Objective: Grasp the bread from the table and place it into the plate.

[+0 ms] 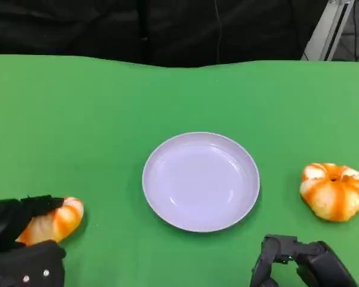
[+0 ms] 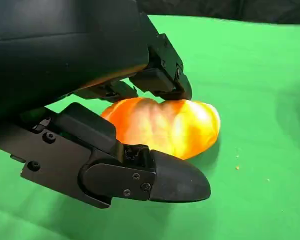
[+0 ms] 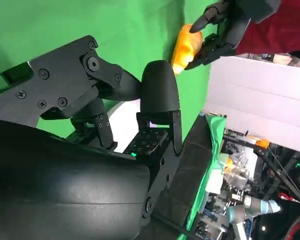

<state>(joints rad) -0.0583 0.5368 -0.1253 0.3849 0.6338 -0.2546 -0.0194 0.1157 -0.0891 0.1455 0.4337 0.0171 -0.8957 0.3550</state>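
Left of the plate (image 1: pixel 200 181), the left hand (image 1: pixel 18 239) is open around the bread (image 1: pixel 55 220); the right hand (image 1: pixel 299 263) holds nothing, fingers together.

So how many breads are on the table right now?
2: one bread at the table's left, between the left hand's fingers; another bread lying free, right of the plate.

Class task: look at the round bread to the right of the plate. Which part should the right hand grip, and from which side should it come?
Grip the round bread across its wide middle, coming down from above. It lies flat on the table as a low ridged dome with clear space around it, so fingers can probably close on opposite sides. The right hand waits just in front of it, holding nothing.
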